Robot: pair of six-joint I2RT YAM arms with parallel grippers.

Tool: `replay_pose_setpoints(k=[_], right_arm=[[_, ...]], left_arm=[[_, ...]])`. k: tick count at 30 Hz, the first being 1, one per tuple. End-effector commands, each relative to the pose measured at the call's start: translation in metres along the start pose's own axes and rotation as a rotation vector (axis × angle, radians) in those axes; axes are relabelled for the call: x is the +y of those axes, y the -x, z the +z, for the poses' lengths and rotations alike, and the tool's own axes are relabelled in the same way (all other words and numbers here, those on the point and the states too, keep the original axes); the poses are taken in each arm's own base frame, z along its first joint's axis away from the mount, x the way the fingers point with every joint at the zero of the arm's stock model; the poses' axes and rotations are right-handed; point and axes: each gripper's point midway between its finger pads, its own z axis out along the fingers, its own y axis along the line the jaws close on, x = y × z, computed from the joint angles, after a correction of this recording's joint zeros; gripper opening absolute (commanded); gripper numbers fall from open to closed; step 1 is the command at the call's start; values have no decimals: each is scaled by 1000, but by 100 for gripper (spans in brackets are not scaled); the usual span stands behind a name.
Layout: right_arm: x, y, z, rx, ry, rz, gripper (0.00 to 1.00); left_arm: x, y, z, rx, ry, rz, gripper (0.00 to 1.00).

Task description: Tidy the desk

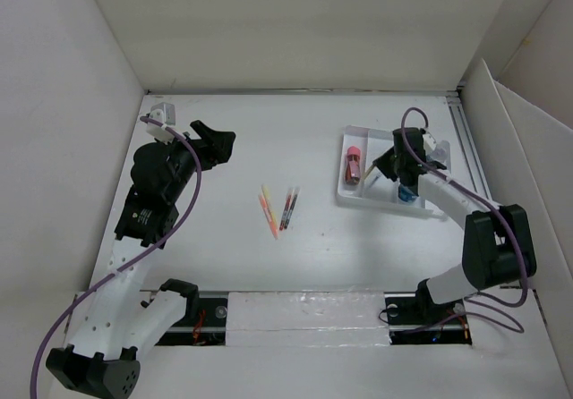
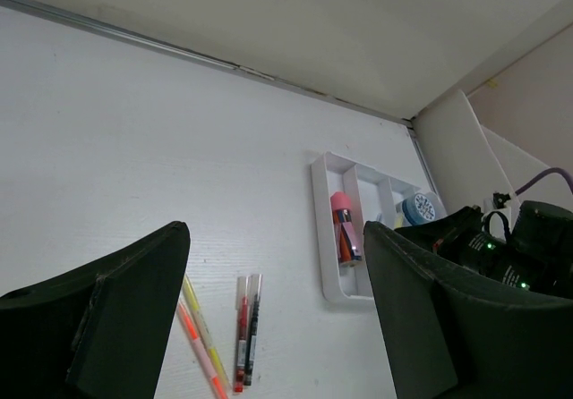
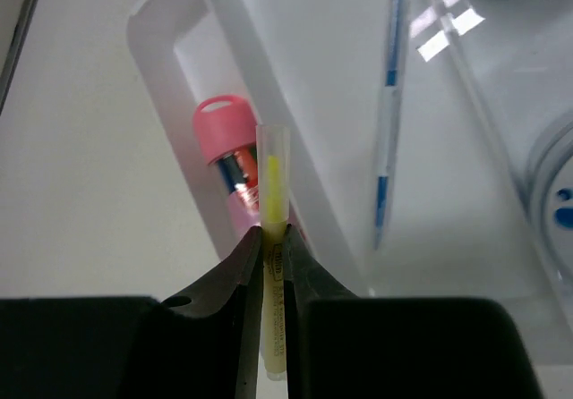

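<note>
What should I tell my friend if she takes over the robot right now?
Left gripper: open and empty, over the desk, left of the loose pens.
Right gripper: shut on a yellow pen, held over the tray, not let go yet.
Done: a pink-capped tube and a blue pen lie in the tray.
Left: drop the yellow pen in, then fetch the yellow and orange pair and the red and black pair from mid-desk.

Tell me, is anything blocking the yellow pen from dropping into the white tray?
Nothing visible blocks it. The right tool grips the yellow pen above the tray, over the divider between the pink-capped item and the blue pen.
</note>
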Motion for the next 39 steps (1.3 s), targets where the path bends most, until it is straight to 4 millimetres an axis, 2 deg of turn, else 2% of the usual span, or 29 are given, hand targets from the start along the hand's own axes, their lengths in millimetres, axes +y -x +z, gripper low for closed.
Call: replay_pose_setpoints(k=[1,3,5,10,11,12,13,16,19,20,22,23,24,26,27,28,29,31,32,33,35,39], right_arm=[[16,17,5,21,111,76,1],[13,31,9,3,106,98,3],[5,33,14,-1,73,100,4],[-19,42,23,-49,-24,131,20],[-15,46,19,-64,-2,137,26],[-13,48,17,-75,11,141,38],[-9,45,13,-76,27,135,43],[3,48,3,-103,62,131,46],[26,37,-12,-104,138,89,46],[35,20,-17,-75,167,41,44],[59,-4,-26,-14,265,-11,25],[76,-36,-32,59,316,-72,8],[85,-50,-39,83,339,-103,3],[85,-86,-35,133,307,-176,0],[87,-118,-43,178,299,-239,0],[91,-124,-43,148,281,-265,0],[82,-139,-37,155,230,-306,0],[90,-158,-43,118,210,-358,19],[85,-169,-40,124,183,-384,29],[88,-176,-42,126,185,-398,45],[99,-194,-51,137,211,-423,51],[101,-220,-47,172,202,-447,47]], left_arm=[[-9,10,-3,-42,-41,10,74],[-10,9,-2,-40,-48,10,74],[-9,11,-2,-47,-42,9,74],[-9,9,-1,-38,-42,11,74],[-9,10,-2,-43,-43,12,74],[-8,9,-1,-41,-40,11,74],[-8,10,-1,-42,-37,11,74],[-8,6,1,-26,-38,11,74],[-6,10,1,-42,-28,12,74],[-5,8,2,-36,-23,12,74],[-6,6,3,-26,-30,12,74],[-6,8,2,-35,-30,12,74],[-7,9,2,-37,-32,12,74],[-4,9,3,-39,-18,12,74],[-3,8,3,-32,-12,11,74],[-4,8,3,-32,-15,13,74],[-4,7,3,-31,-19,14,74],[-5,9,2,-43,-21,13,74],[-4,9,3,-41,-18,15,74],[-3,7,4,-31,-13,13,74],[-4,5,6,-16,-20,14,74],[-4,8,4,-34,-15,14,74]])
